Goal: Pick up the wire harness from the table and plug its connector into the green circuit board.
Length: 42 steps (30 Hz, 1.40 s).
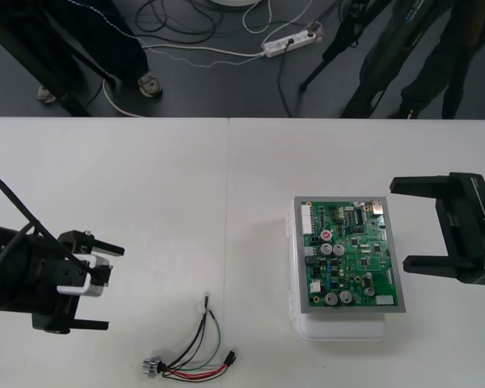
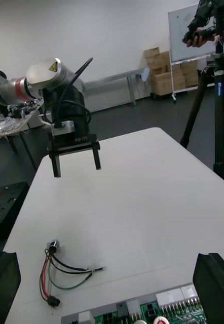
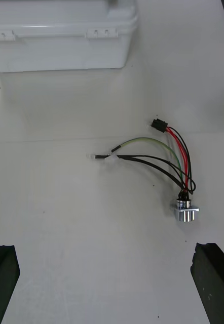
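One wire harness lies on the worktop, near-left of one green circuit board; left hand and right hand, each wide open, hold nothing

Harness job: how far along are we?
Done: nothing yet. The wire harness lies loose on the table, its black plug apart from the green circuit board. In hand: nothing; the left gripper stands open near the harness, the right gripper open by the board's right edge. Remaining: grasp, carry, plug in.
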Each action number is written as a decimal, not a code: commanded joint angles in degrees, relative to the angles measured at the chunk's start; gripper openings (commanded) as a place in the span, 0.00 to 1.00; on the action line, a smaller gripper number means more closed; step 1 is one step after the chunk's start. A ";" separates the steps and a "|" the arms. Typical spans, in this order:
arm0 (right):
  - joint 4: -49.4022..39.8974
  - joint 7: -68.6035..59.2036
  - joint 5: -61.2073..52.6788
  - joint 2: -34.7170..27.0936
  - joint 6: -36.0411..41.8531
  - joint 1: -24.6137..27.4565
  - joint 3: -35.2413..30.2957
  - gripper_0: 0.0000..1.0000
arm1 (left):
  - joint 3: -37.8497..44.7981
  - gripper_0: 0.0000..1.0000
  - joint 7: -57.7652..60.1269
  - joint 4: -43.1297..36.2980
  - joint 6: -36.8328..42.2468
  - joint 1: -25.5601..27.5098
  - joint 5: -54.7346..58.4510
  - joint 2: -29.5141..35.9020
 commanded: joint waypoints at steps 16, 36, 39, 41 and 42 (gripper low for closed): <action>7.35 10.64 0.16 1.61 -0.47 -5.85 1.87 1.00 | -11.56 1.00 3.16 -7.46 19.44 9.53 -14.97 10.03; 10.43 14.69 -1.86 1.70 -0.47 -10.07 10.48 1.00 | -23.60 1.00 12.56 -7.55 28.67 13.66 -30.97 7.31; 11.22 15.48 -1.60 1.70 -0.47 -10.77 11.10 1.00 | -24.65 1.00 13.27 -7.46 28.76 13.66 -34.05 5.73; 11.22 16.09 -1.51 1.70 -0.47 -11.21 11.36 1.00 | -25.27 1.00 13.97 -7.37 28.76 13.58 -36.24 4.94; 11.22 16.44 -1.60 1.70 -0.47 -11.39 11.54 1.00 | -25.53 1.00 14.32 -7.37 28.67 13.58 -37.03 4.67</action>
